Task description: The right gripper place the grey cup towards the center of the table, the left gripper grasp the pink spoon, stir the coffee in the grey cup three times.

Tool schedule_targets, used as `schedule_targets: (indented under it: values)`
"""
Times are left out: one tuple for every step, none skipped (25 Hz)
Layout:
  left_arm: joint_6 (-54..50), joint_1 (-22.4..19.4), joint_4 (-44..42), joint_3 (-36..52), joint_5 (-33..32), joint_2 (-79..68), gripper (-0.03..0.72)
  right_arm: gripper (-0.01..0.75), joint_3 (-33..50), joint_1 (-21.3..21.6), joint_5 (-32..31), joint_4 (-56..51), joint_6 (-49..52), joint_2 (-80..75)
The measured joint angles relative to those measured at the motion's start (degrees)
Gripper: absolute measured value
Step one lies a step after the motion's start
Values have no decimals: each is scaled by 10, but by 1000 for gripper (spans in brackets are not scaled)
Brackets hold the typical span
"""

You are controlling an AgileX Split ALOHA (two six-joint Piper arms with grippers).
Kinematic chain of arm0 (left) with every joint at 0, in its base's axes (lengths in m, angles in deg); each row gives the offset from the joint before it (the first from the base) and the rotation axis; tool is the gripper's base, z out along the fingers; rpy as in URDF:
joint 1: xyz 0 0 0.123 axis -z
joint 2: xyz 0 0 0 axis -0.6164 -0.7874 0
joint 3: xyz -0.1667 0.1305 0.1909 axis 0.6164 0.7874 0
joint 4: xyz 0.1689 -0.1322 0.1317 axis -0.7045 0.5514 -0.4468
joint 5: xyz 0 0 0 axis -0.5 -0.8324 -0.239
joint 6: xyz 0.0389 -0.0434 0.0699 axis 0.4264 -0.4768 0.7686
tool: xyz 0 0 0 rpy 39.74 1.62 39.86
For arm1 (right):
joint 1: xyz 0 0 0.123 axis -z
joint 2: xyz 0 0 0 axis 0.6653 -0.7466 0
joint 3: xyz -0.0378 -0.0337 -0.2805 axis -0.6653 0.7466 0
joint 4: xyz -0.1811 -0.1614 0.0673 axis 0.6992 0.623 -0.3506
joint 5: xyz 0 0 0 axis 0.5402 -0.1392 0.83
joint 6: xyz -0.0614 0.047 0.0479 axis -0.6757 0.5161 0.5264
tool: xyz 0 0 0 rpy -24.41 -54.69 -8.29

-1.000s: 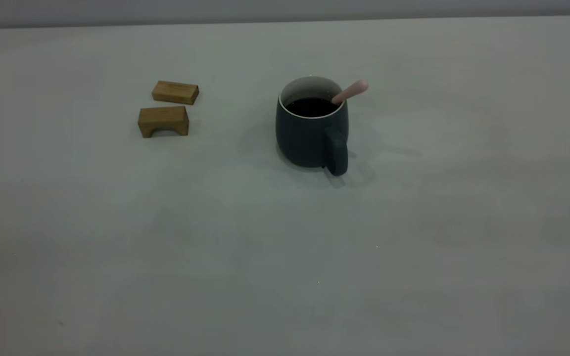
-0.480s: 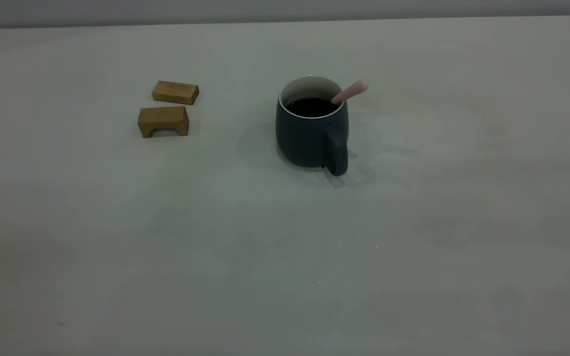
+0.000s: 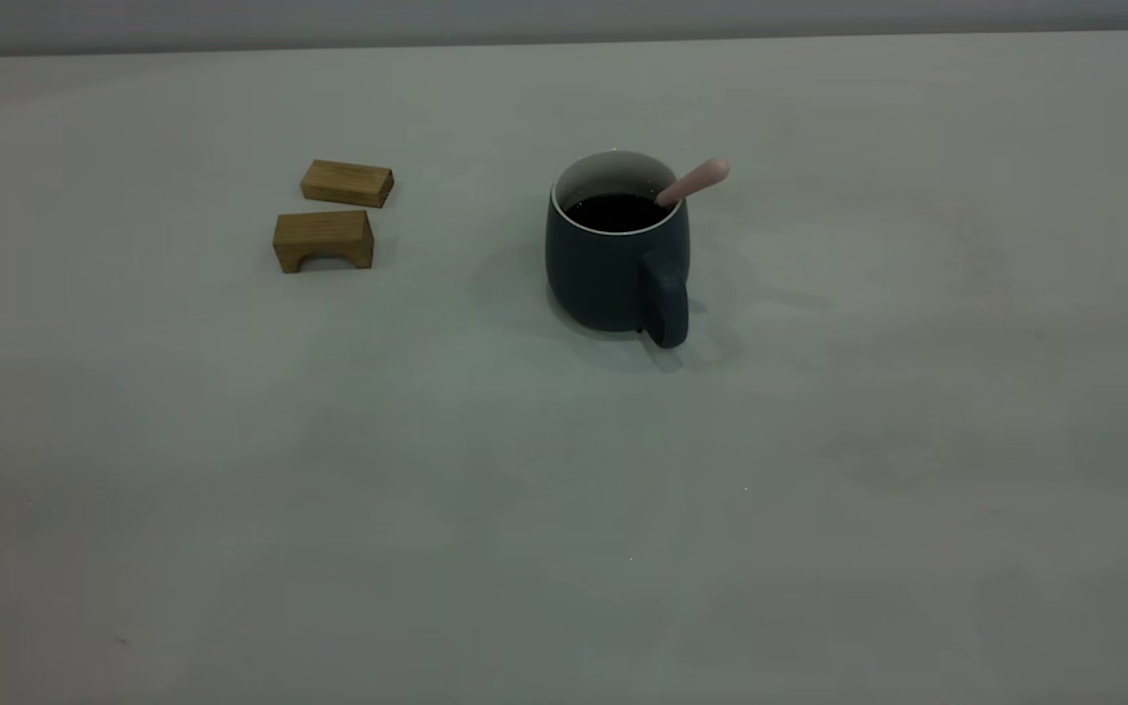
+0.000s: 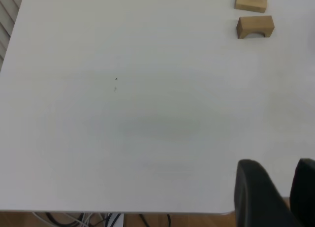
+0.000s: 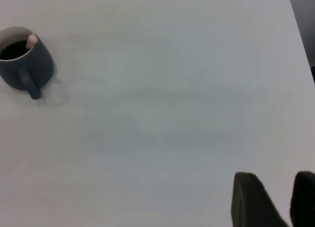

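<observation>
The grey cup (image 3: 613, 269) stands upright near the middle of the table (image 3: 564, 490), its handle turned toward the near edge. Black coffee (image 3: 615, 211) fills it. The pink spoon (image 3: 696, 180) leans in the cup, its handle resting on the right rim. No gripper appears in the exterior view. In the right wrist view the cup (image 5: 24, 64) and spoon (image 5: 32, 40) lie far from my right gripper (image 5: 273, 175), whose fingers sit close together holding nothing. My left gripper (image 4: 275, 163) hangs by the table edge, fingers likewise close together and empty.
Two tan wooden blocks lie left of the cup: a flat one (image 3: 347, 183) and an arched one (image 3: 323, 240). The left wrist view shows the arched block (image 4: 255, 26), the flat block (image 4: 251, 3), and cables below the table edge (image 4: 98, 219).
</observation>
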Motion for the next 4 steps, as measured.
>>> schedule_targets:
  values:
    - [0, 0, 0, 0, 0, 0, 248, 238, 0, 0, 0, 0, 0, 0]
    - [0, 0, 0, 0, 0, 0, 248, 238, 0, 0, 0, 0, 0, 0]
    - [0, 0, 0, 0, 0, 0, 248, 238, 0, 0, 0, 0, 0, 0]
    - [0, 0, 0, 0, 0, 0, 248, 238, 0, 0, 0, 0, 0, 0]
